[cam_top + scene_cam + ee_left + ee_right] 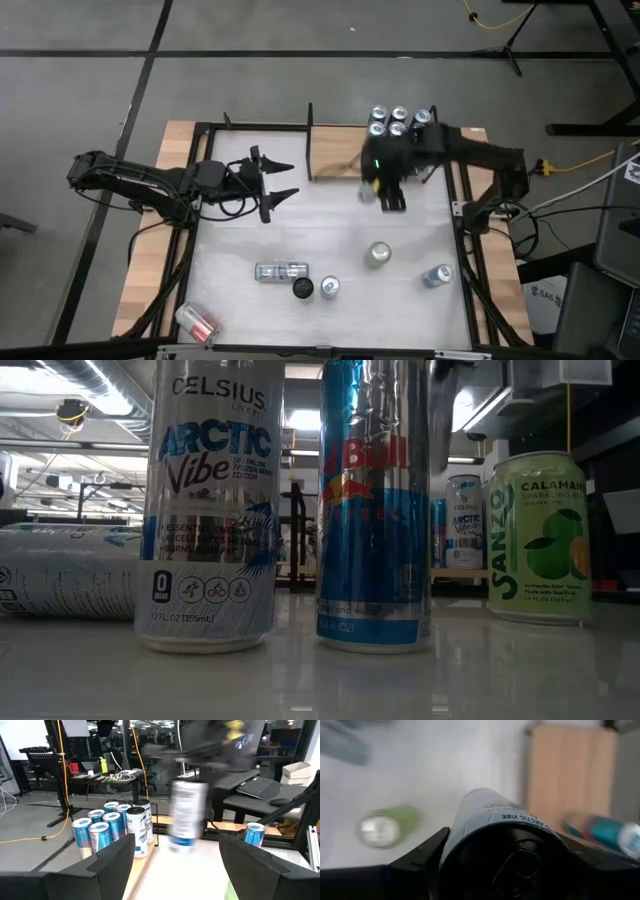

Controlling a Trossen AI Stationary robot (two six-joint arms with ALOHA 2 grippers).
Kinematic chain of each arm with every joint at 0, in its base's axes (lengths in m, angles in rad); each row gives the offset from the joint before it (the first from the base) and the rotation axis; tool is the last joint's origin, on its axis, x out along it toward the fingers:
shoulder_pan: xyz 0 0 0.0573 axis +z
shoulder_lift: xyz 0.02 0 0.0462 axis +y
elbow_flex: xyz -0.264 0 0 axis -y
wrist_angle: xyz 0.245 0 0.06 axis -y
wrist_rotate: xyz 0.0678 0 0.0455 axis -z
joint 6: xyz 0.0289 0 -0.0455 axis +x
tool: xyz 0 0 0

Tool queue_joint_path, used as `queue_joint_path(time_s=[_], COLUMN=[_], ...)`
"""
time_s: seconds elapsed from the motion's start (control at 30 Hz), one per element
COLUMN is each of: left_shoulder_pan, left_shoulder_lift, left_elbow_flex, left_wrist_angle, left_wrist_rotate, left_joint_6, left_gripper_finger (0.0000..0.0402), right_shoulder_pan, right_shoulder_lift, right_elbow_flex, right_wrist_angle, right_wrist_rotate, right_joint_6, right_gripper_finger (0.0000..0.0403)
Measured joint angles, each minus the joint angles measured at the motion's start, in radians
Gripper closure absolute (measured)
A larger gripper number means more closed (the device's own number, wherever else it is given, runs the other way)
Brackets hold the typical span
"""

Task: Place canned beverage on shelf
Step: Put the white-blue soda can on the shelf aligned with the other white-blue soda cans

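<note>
The right hand [388, 190] pinches a white Celsius can [492, 815] between its fingers and carries it over the worktop [330, 235], just beside the wooden shelf [335, 155]. In the left wrist view the same can [186, 815] hangs upright and clear of the surface, so my judgement is that this one is mid-transfer and not yet set down. Eight cans [398, 121] already stand bunched at the shelf end, which suggests a good share of the job is done.

Still left, as far as I can see: a green can [378, 254], a blue can [437, 275] near the right edge, a silver-topped can [329, 288], a dark-topped can [302, 289], a can lying on its side [281, 271], and a pink can [197, 322] lying in the front left corner of the worktop.

The left hand [270, 182] waits with fingers spread, over the left part of the worktop.

Readable writing: the held can shows "ARCTIC VIBE" in the right wrist view. In the low view, the nearest can [208, 510] reads "CELSIUS", "ARCTIC Vibe" and "12 FL OZ (355mL)"; its neighbour [375, 510] carries the Red Bull name in part; the green one [538, 540] reads "SANZO", "CALAMANSI", "SPARKLING".
</note>
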Motion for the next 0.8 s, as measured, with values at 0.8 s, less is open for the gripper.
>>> queue_joint_path(time_s=[0.8], left_shoulder_pan=[0.0], left_shoulder_lift=[0.0], left_elbow_flex=[0.0], left_wrist_angle=[0.001], left_wrist_rotate=[0.0], left_joint_6=[-0.033], left_gripper_finger=[0.0119], right_shoulder_pan=[-0.436], right_shoulder_lift=[0.0], right_elbow_flex=[-0.365], right_wrist_angle=[0.285], right_wrist_rotate=[-0.04], right_joint_6=[-0.2], right_gripper_finger=[0.0149])
